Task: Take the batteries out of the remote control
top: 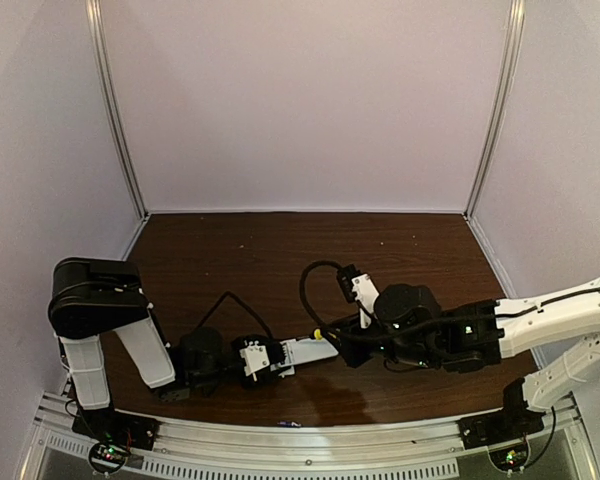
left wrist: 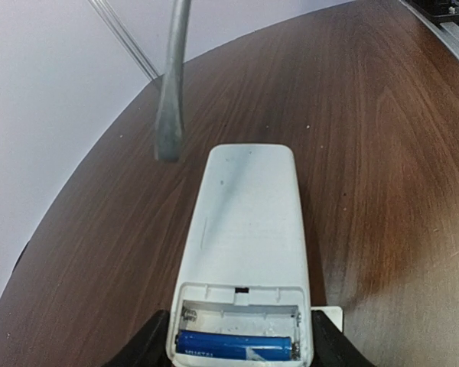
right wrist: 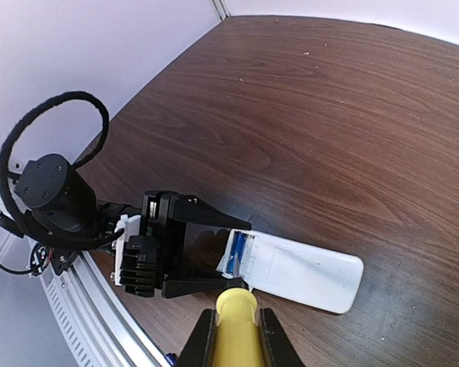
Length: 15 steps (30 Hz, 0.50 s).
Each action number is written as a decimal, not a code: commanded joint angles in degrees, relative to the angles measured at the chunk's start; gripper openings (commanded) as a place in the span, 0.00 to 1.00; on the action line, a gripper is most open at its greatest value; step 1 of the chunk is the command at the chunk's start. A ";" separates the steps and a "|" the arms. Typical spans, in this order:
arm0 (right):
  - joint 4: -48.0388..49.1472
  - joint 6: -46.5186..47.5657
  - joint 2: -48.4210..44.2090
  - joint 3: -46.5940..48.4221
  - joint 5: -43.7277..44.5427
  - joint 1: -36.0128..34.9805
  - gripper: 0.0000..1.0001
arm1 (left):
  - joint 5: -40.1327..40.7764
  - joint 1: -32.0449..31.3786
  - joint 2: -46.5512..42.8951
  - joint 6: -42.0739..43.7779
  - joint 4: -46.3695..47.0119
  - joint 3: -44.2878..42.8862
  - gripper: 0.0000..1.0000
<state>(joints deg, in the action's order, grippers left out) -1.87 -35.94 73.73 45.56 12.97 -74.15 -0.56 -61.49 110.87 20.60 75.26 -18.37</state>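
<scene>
The white remote control [left wrist: 245,229] lies back-up on the table, and my left gripper [top: 270,357] is shut on its near end. Its compartment is uncovered, with one blue battery [left wrist: 233,345] in the nearer slot and the other slot bare. A second small blue battery [top: 288,424] lies by the metal rail at the table's near edge. My right gripper [right wrist: 236,317] is shut on the yellow handle of a screwdriver [right wrist: 236,332]. The screwdriver's grey shaft [left wrist: 172,92] hangs with its tip beside the remote's far left corner, apart from it.
A small white cover piece [left wrist: 331,313] lies on the table beside my left gripper's right finger. The metal rail [top: 310,440] runs along the near edge. White walls enclose the brown table [top: 280,260] at the back and sides.
</scene>
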 commanded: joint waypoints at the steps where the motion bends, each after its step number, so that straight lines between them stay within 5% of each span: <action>1: 1.67 -0.20 2.05 1.53 -2.30 0.97 0.00 | -1.93 0.24 -1.36 0.40 7.77 -0.37 0.00; 15: 11.09 -2.46 6.84 -1.32 -8.48 4.30 0.00 | -1.91 0.26 -0.83 1.33 8.67 0.08 0.00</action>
<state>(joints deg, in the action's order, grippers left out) 6.17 -37.76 79.72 45.08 6.15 -70.54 -1.50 -61.49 110.89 21.37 75.26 -18.37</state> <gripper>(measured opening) 0.172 0.566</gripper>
